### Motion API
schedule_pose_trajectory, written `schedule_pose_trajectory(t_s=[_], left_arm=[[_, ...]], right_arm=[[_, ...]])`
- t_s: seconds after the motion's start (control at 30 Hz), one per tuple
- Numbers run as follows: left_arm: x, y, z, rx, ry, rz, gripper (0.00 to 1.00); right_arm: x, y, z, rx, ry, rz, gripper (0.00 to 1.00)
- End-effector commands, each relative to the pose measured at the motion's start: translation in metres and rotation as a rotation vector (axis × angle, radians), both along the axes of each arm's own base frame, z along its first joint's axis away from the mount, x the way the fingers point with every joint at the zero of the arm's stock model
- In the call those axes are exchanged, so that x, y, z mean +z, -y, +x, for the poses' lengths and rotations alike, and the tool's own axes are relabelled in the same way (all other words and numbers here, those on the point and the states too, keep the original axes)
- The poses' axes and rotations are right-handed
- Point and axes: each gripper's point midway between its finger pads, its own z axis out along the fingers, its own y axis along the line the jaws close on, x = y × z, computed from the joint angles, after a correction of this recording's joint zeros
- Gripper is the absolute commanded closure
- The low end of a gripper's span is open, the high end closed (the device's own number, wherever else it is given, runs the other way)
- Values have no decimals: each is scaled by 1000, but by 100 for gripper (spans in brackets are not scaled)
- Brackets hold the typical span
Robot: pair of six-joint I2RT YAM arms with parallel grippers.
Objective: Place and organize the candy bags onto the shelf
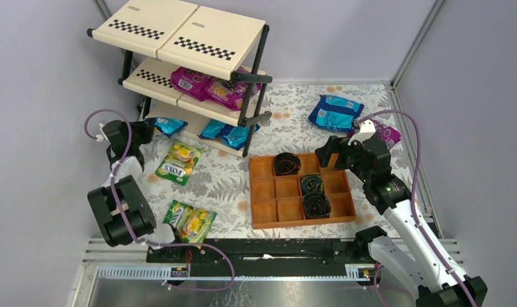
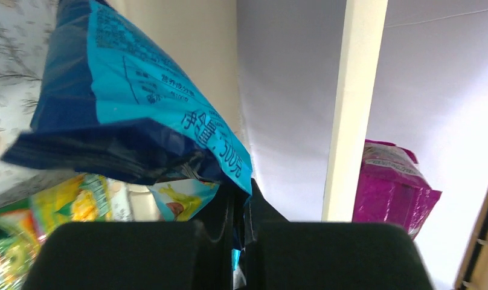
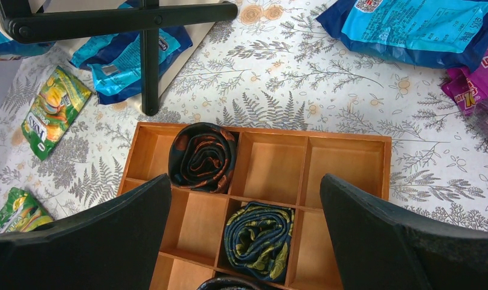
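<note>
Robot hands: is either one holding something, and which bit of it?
The left gripper is shut on a blue candy bag, pinching it by one edge. The right gripper is open and empty, above the wooden tray.

From my station the desk shows a fern-print cloth; the shelf stands on it at 11 o'clock; its middle tier carries magenta candy bags, its bottom tier blue candy bags; a loose blue bag lies on the cloth at 1 o'clock, a magenta bag at 2 o'clock by the edge; a wooden tray sits at 5 o'clock; I see one green-yellow bag at 9 o'clock, another green-yellow packet at 7 o'clock.
</note>
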Motion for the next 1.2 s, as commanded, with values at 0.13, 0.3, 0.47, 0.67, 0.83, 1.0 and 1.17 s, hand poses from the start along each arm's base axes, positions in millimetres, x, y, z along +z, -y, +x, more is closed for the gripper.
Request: schedule_pose_trajectory(t_s=[0.13,0.3,0.47,0.67,0.83,1.0,1.17], left_arm=[[112,12,33,-139,566,-5,100],[96,31,49,-204,587,-48,100],[64,51,70,-246,581,-105,100],[18,76,82,-313,535,-216,100],[0,90,80,-393,531,-352,100],[-17,107,72,-510,460,-432,100],[-21,118,63,-586,420,-513,100]], right_arm=[[13,0,5,-6,44,9,0],[10,1,6,-10,36,5,0],[10,0,7,-8,33,3,0],[10,3,7,-20,32,-4,0],[7,3,7,-18,24,-5,0],[5,1,8,-14,21,-5,0],[4,1,8,-14,18,-4,0]])
